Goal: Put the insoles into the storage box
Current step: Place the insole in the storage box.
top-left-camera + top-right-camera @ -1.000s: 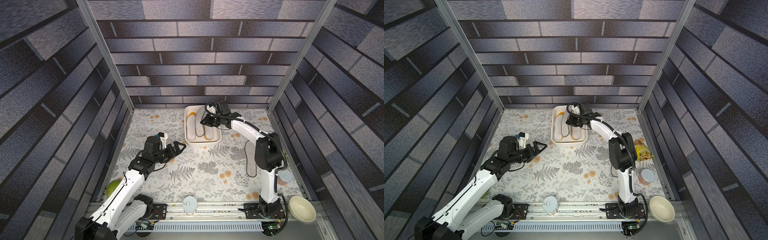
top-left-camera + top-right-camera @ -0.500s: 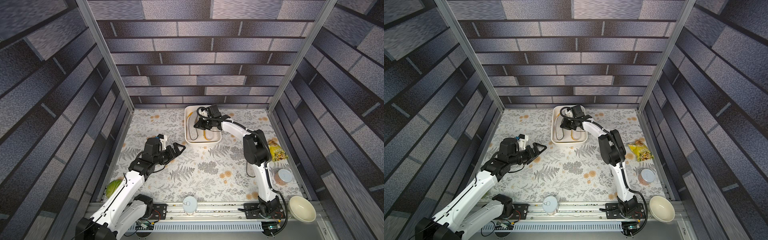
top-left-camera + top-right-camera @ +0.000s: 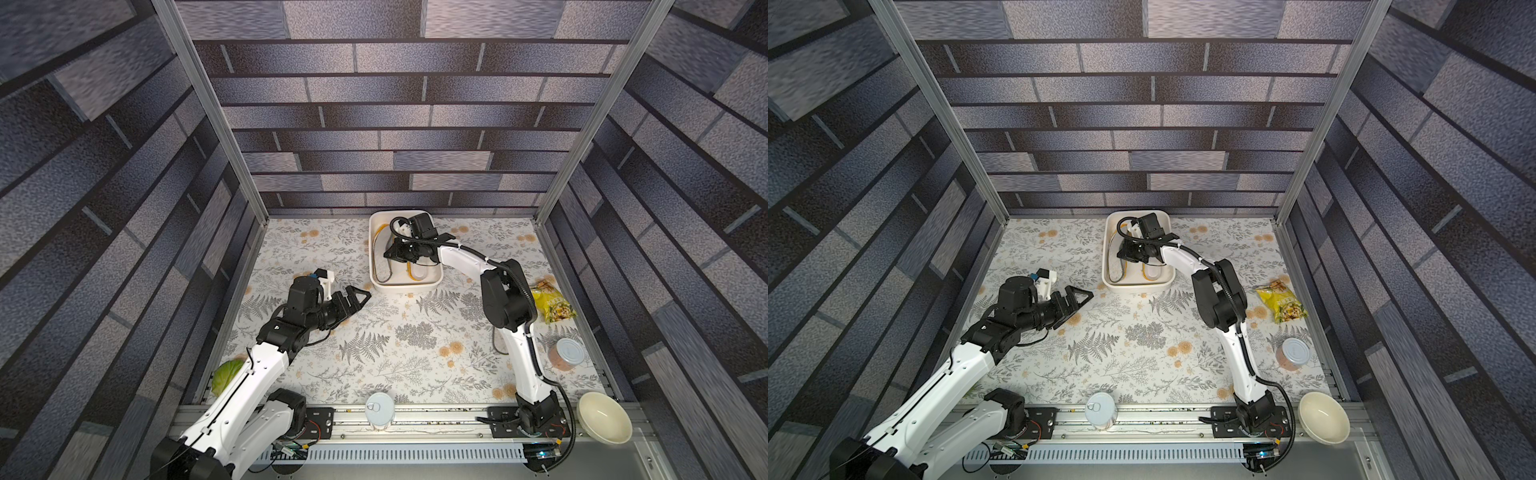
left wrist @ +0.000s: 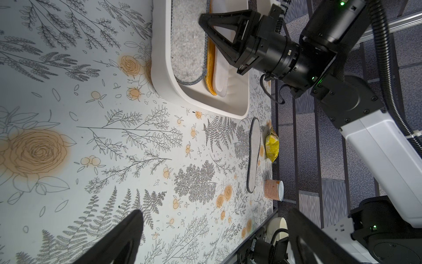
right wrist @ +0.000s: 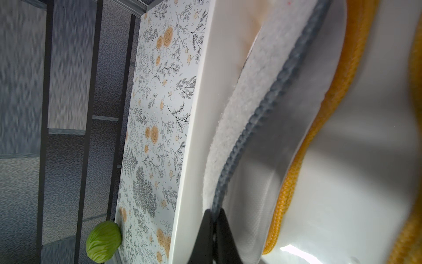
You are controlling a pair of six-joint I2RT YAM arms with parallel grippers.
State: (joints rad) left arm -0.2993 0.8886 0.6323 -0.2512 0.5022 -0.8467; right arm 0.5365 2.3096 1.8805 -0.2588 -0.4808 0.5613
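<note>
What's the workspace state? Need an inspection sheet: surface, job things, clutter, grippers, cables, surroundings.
Surface: floral cloth, flat, no spills seen.
Job's things: storage box holds the boxed grey insole, an orange insole and a white insole; full count hidden by the arm. The loose grey insole lies on the cloth.
Clutter: cabbage, snack bag, side can, front can, cream bowl.
Grippers: left gripper open over bare cloth; right gripper shut inside the box, apparently pinching the boxed grey insole's dark edge.
Cables: corrugated hose along the right arm; no snag seen.
Surroundings: brick-print walls; nothing else seen.
</note>
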